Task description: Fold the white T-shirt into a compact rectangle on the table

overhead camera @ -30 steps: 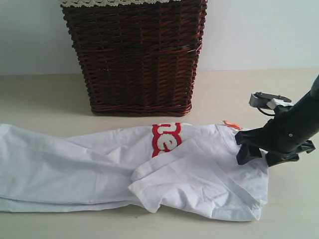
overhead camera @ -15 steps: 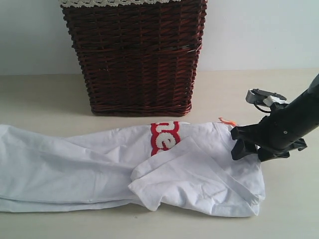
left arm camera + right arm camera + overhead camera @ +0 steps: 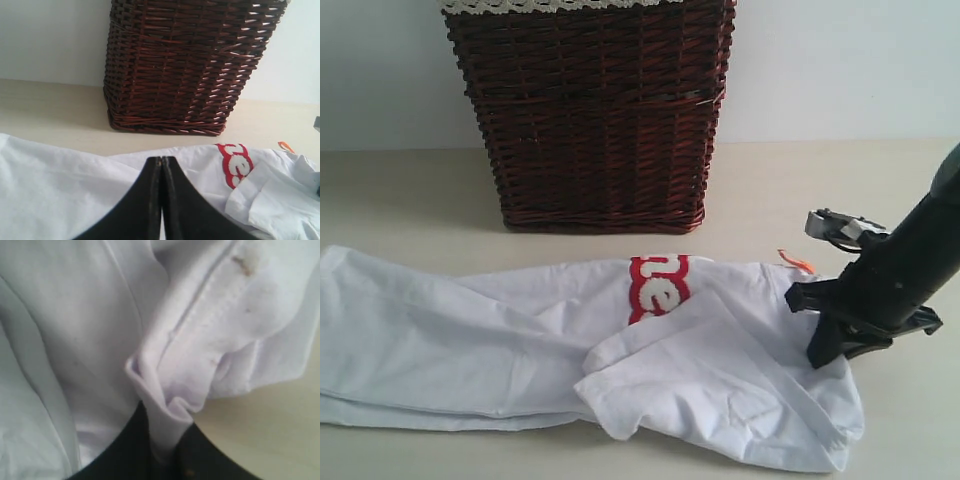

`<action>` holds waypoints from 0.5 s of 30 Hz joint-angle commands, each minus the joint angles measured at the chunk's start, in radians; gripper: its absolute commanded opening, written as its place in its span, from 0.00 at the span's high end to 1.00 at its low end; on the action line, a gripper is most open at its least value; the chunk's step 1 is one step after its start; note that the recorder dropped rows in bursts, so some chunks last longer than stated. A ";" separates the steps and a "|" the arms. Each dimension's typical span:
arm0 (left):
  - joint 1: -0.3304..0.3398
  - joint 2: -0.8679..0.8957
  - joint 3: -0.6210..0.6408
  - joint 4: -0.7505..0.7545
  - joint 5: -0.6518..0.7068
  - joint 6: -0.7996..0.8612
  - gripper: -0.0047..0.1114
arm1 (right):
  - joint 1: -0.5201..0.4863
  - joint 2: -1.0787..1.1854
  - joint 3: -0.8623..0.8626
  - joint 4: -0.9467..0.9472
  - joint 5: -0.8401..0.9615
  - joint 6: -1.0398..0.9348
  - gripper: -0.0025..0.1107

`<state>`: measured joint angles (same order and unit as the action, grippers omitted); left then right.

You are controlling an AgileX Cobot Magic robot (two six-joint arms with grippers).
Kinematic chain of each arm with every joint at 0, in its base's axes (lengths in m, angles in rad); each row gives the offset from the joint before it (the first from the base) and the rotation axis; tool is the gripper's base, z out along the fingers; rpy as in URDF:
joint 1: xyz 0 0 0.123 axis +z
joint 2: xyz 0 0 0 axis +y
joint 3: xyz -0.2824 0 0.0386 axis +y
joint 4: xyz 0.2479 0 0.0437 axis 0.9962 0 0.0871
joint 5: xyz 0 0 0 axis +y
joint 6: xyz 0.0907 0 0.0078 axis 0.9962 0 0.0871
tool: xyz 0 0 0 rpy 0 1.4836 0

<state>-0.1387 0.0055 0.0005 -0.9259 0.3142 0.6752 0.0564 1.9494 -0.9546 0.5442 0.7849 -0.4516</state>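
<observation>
The white T-shirt [image 3: 520, 350] lies flat on the table [image 3: 410, 200]. It is spread in a long band from the left edge to the right of centre, along the near side of the tabletop. At the near right, a folded flap [image 3: 720, 385] of the shirt lies on top of the body cloth, with its edge running diagonally.

The left gripper [image 3: 161, 190] is held level, well above the table and short of the shirt. Its jaws are pressed flat together with nothing between them. It is not touching the cloth.

The right gripper [image 3: 820, 335] is at the shirt's right end, angled down onto the cloth. The right wrist view shows a raised ridge of hemmed white fabric pinched between its two dark fingers [image 3: 130, 450], with bare table just beside the pinch.

Farther back, the red-outlined lettering [image 3: 658, 285] shows at the shirt's far edge, partly covered by the flap. The orange tag [image 3: 798, 262] protrudes at the far right edge of the shirt, near the right gripper.

Beyond the shirt and apart from it, a dark brown wicker basket [image 3: 595, 120] stands upright on the table. A lace-trimmed liner [image 3: 550, 5] shows at its rim. A plain pale wall [image 3: 840, 70] is behind it.
</observation>
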 commanded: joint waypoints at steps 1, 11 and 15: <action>0.000 -0.005 0.000 -0.002 0.001 0.005 0.96 | -0.007 -0.028 -0.011 -0.412 0.104 0.297 0.98; 0.000 -0.005 0.000 -0.002 0.001 0.005 0.96 | -0.139 -0.241 -0.029 -0.776 0.285 0.518 0.98; 0.000 -0.005 0.000 -0.002 0.001 0.005 0.96 | -0.162 -0.297 -0.055 -0.806 0.310 0.570 0.98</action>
<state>-0.1387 0.0055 0.0005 -0.9259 0.3142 0.6765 -0.0910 1.6898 -0.9827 -0.2332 1.0630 0.0922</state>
